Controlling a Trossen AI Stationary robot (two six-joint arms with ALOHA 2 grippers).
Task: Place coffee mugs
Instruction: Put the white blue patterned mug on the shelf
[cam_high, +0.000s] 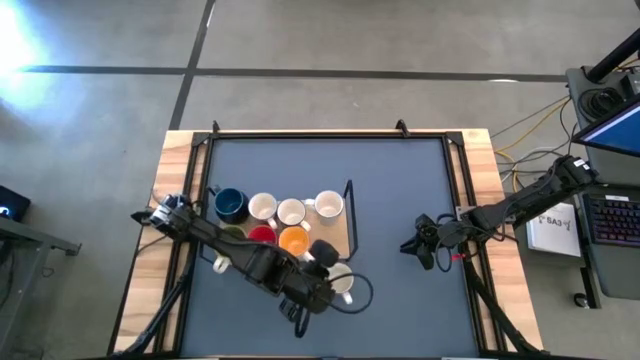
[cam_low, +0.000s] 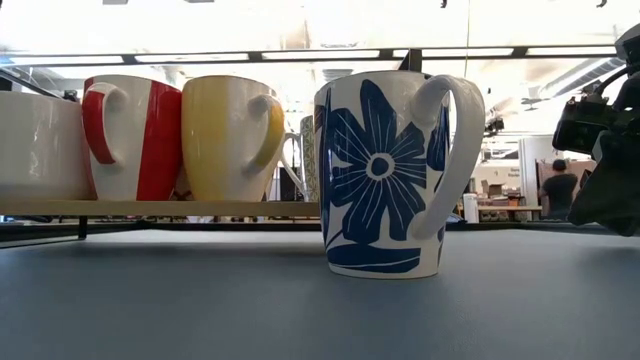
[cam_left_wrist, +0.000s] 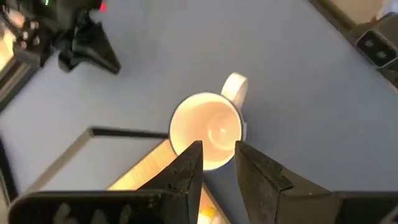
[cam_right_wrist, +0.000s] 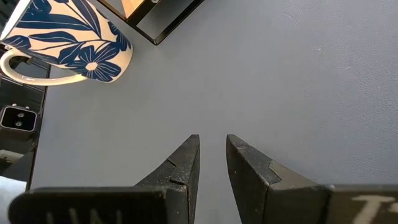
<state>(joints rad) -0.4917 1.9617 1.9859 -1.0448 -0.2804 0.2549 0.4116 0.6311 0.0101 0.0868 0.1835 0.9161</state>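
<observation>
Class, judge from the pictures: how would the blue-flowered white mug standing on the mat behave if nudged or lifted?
The blue-flowered mug looks glazed ceramic: probably rigid, breakable, slippery. Upright on a flat base, it would likely slide rather than roll. The left tool hovers above its rim.

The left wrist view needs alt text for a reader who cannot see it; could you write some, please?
The left gripper, fingers slightly apart, hovers over a white mug standing on the blue-grey table, beside a wooden tray.

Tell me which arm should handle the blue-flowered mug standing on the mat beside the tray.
Left. The left gripper hovers right over the blue-flowered mug, fingers part open well above its rim, next to the wooden tray. The right gripper waits farther off over bare mat, holding nothing.
</observation>
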